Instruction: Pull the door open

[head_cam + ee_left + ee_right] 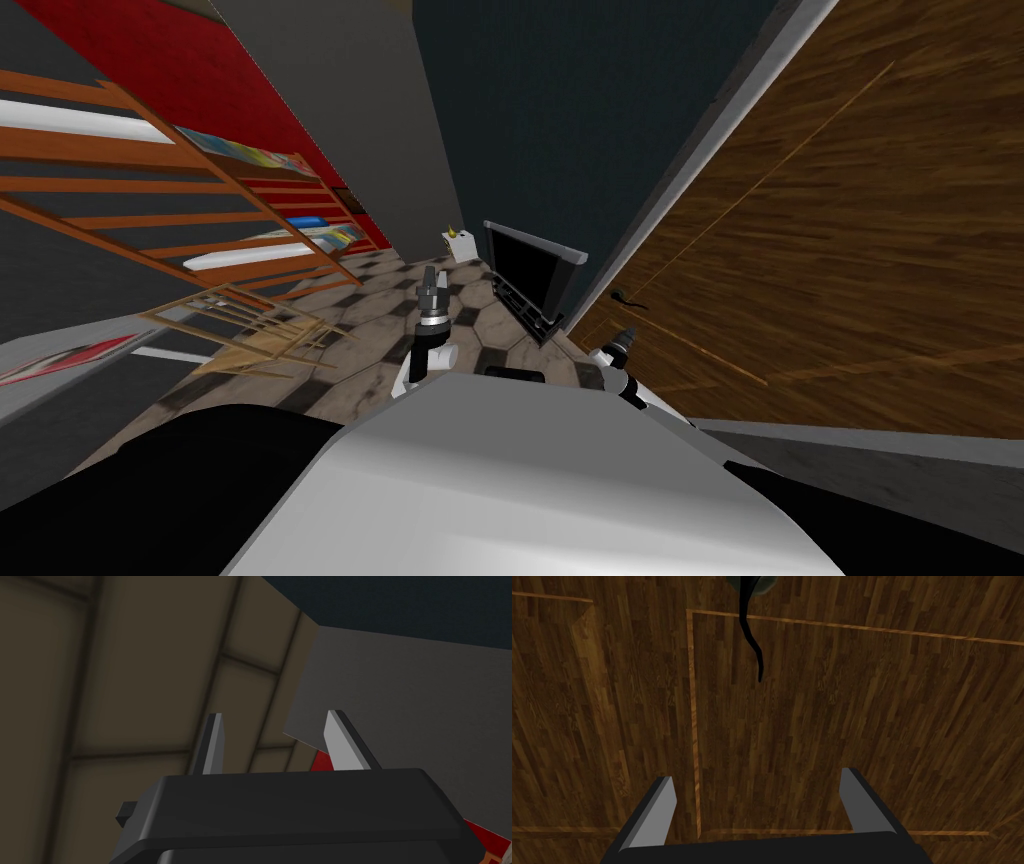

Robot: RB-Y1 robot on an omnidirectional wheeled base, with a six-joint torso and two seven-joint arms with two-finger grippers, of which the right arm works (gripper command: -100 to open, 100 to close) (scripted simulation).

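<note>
A dark brown wooden door (850,250) with thin lighter inlay lines fills the right of the head view, and a black lever handle (628,299) sticks out of it. My right gripper (630,335) hovers just below that handle, a short way off the door. In the right wrist view the same gripper (757,788) is open and faces the door panel (837,726); the curved black handle (752,641) lies ahead of the fingertips, untouched. My left gripper (430,275) is raised over the tiled floor, and the left wrist view shows that gripper (277,728) open and empty.
A television on a low black stand stands against the dark wall beside the white door frame (700,150). Wooden bunk beds with white mattresses line the left wall, and a small white box (458,243) sits on the patterned floor (380,330).
</note>
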